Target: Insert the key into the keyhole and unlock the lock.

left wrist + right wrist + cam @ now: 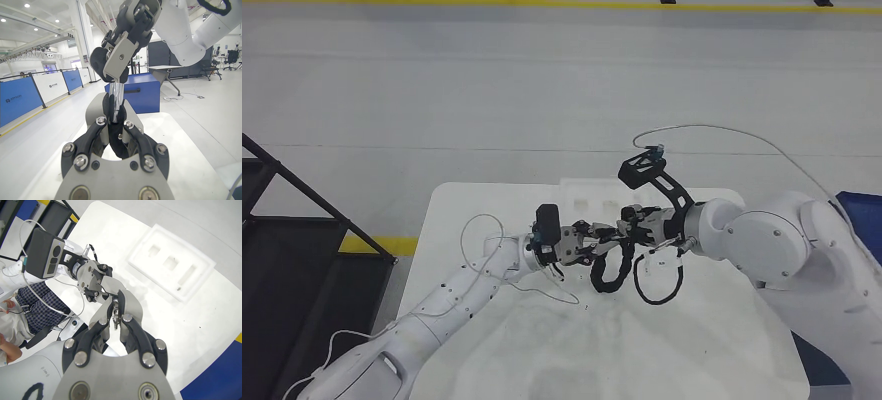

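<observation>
Both arms meet in mid-air above the white round-cornered table [722, 340], and it is tight work up there. The left gripper [115, 108] has its jaws clamped on the shiny chrome cylindrical lock [117, 91]. It grips the lower half between its black pads [106, 106], and the upper end stands free, tilted slightly toward the other arm. Right on that free end sits the right gripper [111, 78], its silver fingertip touching the chrome top.

Over at the right wrist, the right gripper [116, 303] shows its jaws slightly open around the small silver metal key [115, 314], which is between the finger pads. The left gripper [105, 289] sits directly beyond it, nose to nose. The fingers cover the meeting point, so whether the key's blade sits in the keyhole cannot be told.

From above, the left gripper [577, 250] and the right gripper [614, 240] are tip to tip over the middle of the table, raised above its surface. On the far side of the table lies a white foam tray [582, 190] with three rectangular recesses, apart from both grippers.
</observation>
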Controlling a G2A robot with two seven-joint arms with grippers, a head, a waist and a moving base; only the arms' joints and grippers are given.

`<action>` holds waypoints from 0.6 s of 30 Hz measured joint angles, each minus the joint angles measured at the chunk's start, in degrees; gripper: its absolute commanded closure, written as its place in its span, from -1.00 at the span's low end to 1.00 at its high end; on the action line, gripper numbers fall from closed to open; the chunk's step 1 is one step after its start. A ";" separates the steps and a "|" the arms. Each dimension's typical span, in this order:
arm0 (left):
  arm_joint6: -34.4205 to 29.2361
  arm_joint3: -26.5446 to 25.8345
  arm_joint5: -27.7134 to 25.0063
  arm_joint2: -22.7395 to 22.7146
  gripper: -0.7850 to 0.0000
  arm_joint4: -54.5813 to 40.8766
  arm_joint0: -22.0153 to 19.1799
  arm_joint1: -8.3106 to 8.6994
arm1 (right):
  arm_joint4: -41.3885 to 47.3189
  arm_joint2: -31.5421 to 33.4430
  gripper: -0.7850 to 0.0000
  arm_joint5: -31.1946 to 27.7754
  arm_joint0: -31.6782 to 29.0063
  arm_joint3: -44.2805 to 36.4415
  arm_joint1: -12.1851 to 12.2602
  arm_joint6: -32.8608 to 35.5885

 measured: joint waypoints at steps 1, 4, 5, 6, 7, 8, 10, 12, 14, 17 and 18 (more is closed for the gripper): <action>-0.17 0.23 -0.79 -0.09 1.00 -0.42 -0.01 -0.08 | 0.42 0.59 -1.00 -0.70 -0.04 -0.08 0.05 -0.34; -1.58 1.13 -5.11 -0.12 1.00 -1.80 -0.58 -0.22 | 0.71 2.31 -1.00 -3.73 -0.39 -0.30 0.35 -0.93; -2.10 1.37 -6.62 -0.21 1.00 -2.24 -0.92 -0.25 | 0.14 2.76 -1.00 -5.12 -0.47 -0.43 0.50 -0.95; -2.58 1.60 -8.00 -0.29 1.00 -2.71 -1.16 -0.28 | -0.68 3.18 -1.00 -6.69 -0.55 -0.57 0.66 -0.84; -3.31 1.89 -10.15 -0.35 1.00 -3.54 -1.43 -0.32 | -1.62 3.68 -1.00 -8.97 -0.73 -0.77 0.87 -0.64; -3.96 2.03 -11.80 -0.46 1.00 -4.21 -1.71 -0.33 | -1.63 4.05 -1.00 -10.88 -0.95 -0.83 0.99 -0.67; -6.21 1.97 -14.67 -0.31 1.00 -5.67 -2.21 -0.31 | -1.02 5.02 -1.00 -15.86 -1.43 -0.52 1.29 -0.60; -8.67 1.29 -15.02 0.64 1.00 -7.60 -2.57 -0.15 | -0.33 5.81 -1.00 -20.04 -1.95 0.18 1.55 -0.35; -12.50 0.35 -14.90 2.45 1.00 -10.42 -3.32 0.39 | -0.50 6.48 -1.00 -24.74 -2.37 0.48 1.92 0.73; -19.14 -1.01 -14.86 5.26 1.00 -16.26 -4.91 1.75 | -0.43 7.05 -1.00 -30.65 -3.38 0.64 2.36 1.81; -21.14 -1.46 -14.86 5.94 1.00 -18.36 -5.47 2.26 | 0.12 7.24 -1.00 -32.10 -3.67 0.71 2.48 2.14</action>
